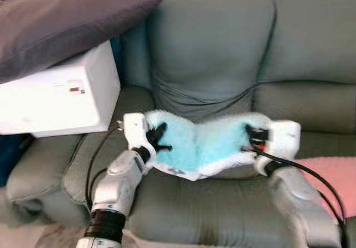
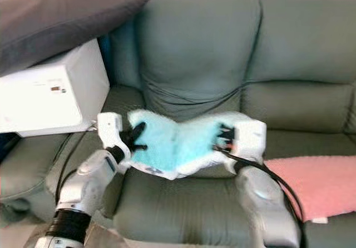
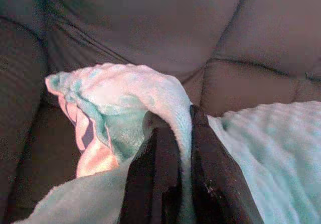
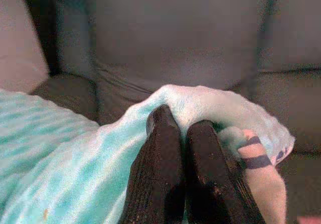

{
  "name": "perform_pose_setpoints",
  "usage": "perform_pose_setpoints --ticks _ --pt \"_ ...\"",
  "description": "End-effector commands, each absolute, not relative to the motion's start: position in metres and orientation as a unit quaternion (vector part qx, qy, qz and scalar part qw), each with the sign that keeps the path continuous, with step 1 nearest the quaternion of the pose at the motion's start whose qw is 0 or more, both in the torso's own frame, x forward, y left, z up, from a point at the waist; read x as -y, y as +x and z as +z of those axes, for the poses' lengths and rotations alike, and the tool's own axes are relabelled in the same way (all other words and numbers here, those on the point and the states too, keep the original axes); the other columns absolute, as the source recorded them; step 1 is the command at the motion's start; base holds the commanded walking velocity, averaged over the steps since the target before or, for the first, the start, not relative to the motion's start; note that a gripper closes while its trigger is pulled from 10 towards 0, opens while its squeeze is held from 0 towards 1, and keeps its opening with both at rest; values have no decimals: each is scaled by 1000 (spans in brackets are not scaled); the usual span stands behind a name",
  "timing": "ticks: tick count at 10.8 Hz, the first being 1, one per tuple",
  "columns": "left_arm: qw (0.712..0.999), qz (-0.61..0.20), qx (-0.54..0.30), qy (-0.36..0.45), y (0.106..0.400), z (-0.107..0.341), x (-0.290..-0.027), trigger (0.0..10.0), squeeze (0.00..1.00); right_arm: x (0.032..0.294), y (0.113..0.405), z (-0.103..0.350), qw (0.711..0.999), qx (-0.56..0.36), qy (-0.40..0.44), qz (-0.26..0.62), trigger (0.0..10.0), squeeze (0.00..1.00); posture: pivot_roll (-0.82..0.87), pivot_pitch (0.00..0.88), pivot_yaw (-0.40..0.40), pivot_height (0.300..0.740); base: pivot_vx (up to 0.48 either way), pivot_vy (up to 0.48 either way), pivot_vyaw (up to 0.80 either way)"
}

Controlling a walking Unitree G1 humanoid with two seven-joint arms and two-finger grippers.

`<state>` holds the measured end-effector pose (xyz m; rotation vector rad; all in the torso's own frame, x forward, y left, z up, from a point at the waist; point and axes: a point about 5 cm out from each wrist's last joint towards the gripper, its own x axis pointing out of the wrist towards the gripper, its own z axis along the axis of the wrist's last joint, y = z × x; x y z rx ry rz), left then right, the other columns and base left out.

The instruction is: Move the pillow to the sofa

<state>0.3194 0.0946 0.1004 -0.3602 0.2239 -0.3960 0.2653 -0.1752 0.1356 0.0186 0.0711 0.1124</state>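
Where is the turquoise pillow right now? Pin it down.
In the left eye view the turquoise pillow hangs centre frame over the green sofa seat, pinched between the left gripper and right gripper.

no readable text is showing anywhere. the white box (image 1: 61, 95) beside the sofa (image 1: 222, 53) is carrying a small dark label (image 1: 76, 90) on its front, but it is appearing too blurred and small to make out any words or numbers.
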Motion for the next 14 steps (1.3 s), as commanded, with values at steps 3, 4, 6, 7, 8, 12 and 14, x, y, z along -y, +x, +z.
perform_pose_setpoints --ticks 3,4,6,7,8,12,14 --pt "955 -204 -90 -194 326 113 -82 10000 0 165 266 143 997 -28 9 74 10000 0 -280 52 36 740 0 0 -788" --pt "959 -188 -92 -193 327 112 -87 10000 0 164 268 144 997 -28 10 77 10000 0 -274 53 31 740 0 0 -788" --pt "961 -164 -96 -201 326 107 -98 10000 0 163 270 146 996 -25 7 84 10000 0 -268 52 29 740 0 0 0" --pt "964 -163 -94 -188 325 108 -100 10000 0 162 271 146 996 -26 8 85 10000 0 -262 49 30 740 0 0 0" --pt "962 -162 -100 -195 323 107 -101 10000 0 160 271 145 996 -27 9 85 10000 0 -260 47 31 740 0 0 0" --pt "963 -164 -95 -191 322 109 -104 10000 0 159 275 144 996 -28 11 88 10000 0 -252 35 29 740 0 0 0" --pt "963 -169 -90 -191 321 112 -102 10000 0 158 276 145 996 -26 10 90 10000 0 -251 32 29 740 0 0 0"
